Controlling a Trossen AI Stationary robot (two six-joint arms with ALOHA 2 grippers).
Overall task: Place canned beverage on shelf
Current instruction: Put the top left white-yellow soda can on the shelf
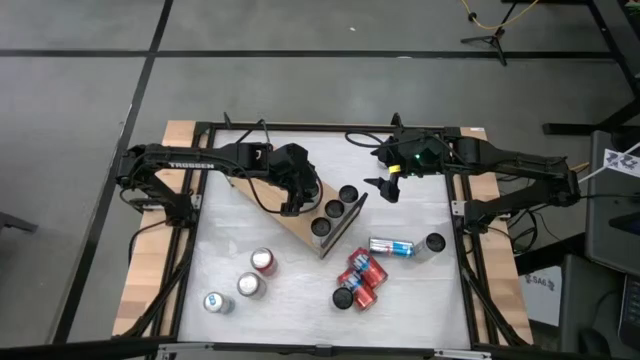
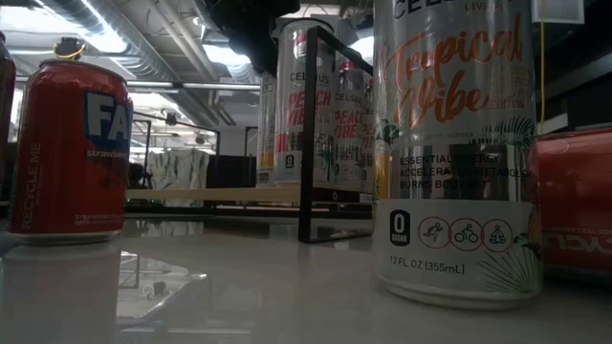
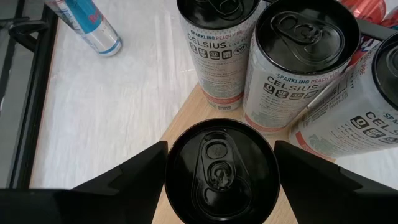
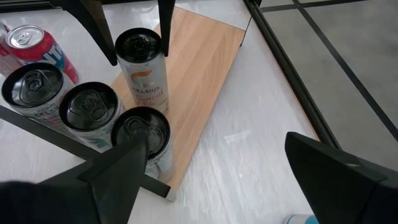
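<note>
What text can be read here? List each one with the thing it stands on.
"TROSSEN": left arm.
"Tropical Vibe", "0 SUGAR", "12 FL OZ (355mL)": nearest silver can.
"RECYCLE ME": red can.
"CELSIUS", "PEACH VIBE": cans on the shelf.
"SPARKLING PEACH VIBE": shelf can.
Finer print: too small to read.

High view straight down over the whole desk (image 1: pixel 300 290), low view at desk-top height, level and very close to cans, left wrist view close above can tops on the shelf (image 3: pixel 186 115), right wrist view farther off, sharing that shelf (image 4: pixel 199 68)
</note>
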